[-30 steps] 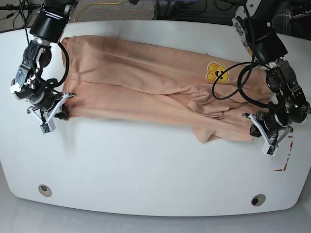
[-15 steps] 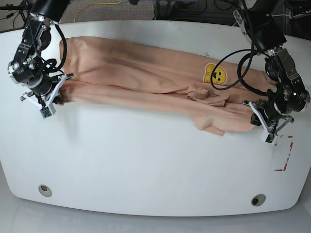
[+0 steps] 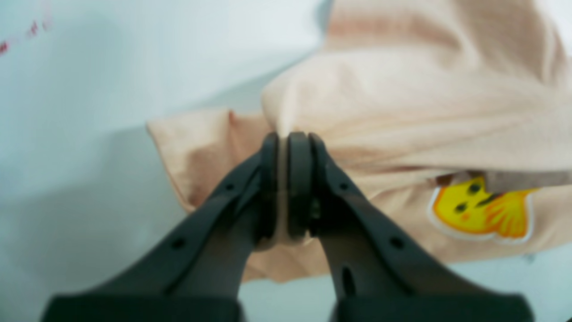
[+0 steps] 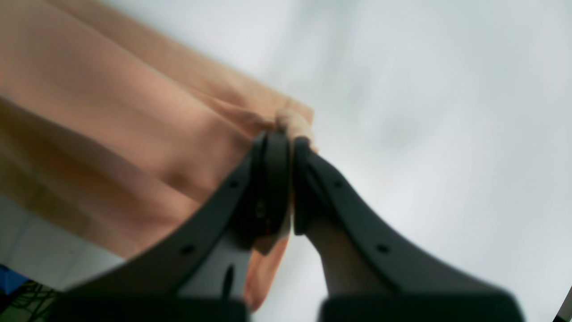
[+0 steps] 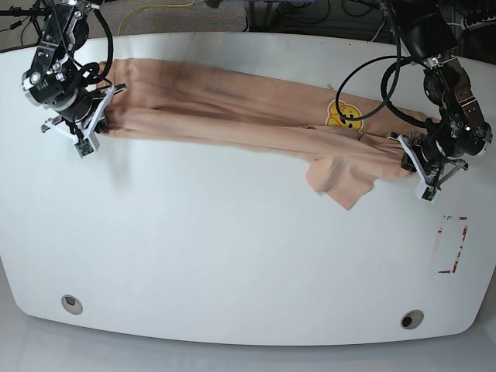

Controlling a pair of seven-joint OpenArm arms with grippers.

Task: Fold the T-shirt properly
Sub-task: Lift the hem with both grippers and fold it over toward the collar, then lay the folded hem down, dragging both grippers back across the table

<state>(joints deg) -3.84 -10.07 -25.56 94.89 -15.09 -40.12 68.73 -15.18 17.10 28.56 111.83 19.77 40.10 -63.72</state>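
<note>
Both arms have been carrying the near edge of the T-shirt (image 5: 232,116) toward the far side of the desk (image 5: 232,256) over the last second: the front hem, which was lying well forward, is now sitting much closer to the back edge, so the garment is reading as a narrow band running left to right along the far part of the desk

On the scene's left, the right pincer (image 5: 99,118) is clenching the left end of the fabric; its wrist view is showing the jaws pressed together on a bunched corner of the cloth (image 4: 292,123). On the scene's right, the left pincer (image 5: 408,157) is likewise clamping fabric, with a thin layer of cloth squeezed between the pads (image 3: 298,179) and the yellow emblem (image 3: 485,210) lying just beside it

As for progress, the lengthwise fold is looking about half made: the lifted edge is hanging taut between the two arms and is not yet laid down. One sleeve (image 5: 341,177) is sticking out toward the near side, untucked and rumpled. What is probably remaining is bringing the held edge fully over, letting go, smoothing or tucking that sleeve, and then folding the long strip across its width into a compact packet
</note>
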